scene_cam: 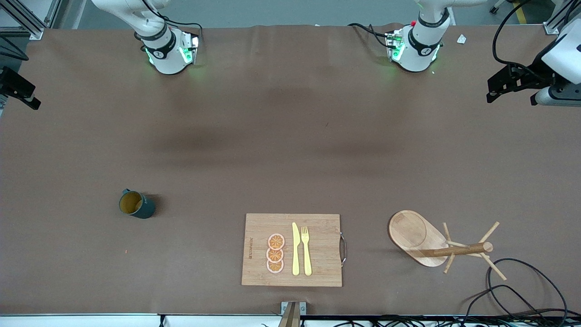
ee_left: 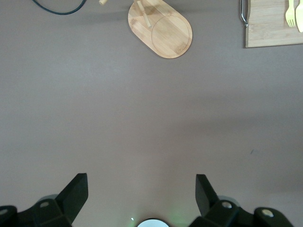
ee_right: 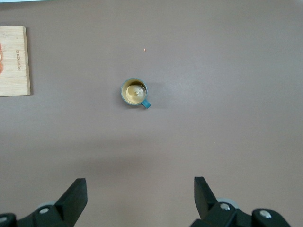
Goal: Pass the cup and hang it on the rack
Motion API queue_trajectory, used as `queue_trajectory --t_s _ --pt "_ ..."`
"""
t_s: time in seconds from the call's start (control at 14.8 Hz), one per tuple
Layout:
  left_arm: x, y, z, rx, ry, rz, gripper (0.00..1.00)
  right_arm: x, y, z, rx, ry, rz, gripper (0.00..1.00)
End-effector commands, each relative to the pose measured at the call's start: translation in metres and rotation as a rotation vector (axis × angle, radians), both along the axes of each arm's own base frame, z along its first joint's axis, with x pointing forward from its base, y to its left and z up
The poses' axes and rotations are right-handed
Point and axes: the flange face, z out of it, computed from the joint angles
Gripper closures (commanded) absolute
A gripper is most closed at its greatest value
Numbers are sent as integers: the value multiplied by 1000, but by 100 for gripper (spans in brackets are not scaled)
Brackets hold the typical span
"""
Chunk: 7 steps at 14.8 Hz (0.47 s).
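The cup [scene_cam: 136, 204] stands upright on the brown table [scene_cam: 290, 136] toward the right arm's end, mouth up, its tan inside showing. The right wrist view looks straight down into the cup [ee_right: 134, 91] and shows its small handle clearly, which the front view barely gives. The rack [scene_cam: 429, 240] is toward the left arm's end; its oval base runs lengthwise at a slant, with the post and thin pegs rising off one end. In the left wrist view the rack [ee_left: 161, 30] appears only in part. Between them lies a cutting board [scene_cam: 292, 250] with orange slices [scene_cam: 275, 253], a knife [scene_cam: 295, 249] and a fork [scene_cam: 307, 250]. The left gripper [ee_left: 141, 191] hangs over bare table, fingers spread wide, holding nothing. The right gripper [ee_right: 140, 194] hangs over bare table with the cup well apart, also wide apart and empty.
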Motion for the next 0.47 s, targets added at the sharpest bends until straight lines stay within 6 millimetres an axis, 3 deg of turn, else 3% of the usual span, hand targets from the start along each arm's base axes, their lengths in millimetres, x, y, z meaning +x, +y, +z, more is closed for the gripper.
queue_trajectory --t_s 0.0,0.4 --pt "0 0 4 -2 5 -4 0 -3 2 0 -9 -7 -14 0" --pt "1 7 3 -15 5 7 0 -3 3 -1 -9 -6 -14 0"
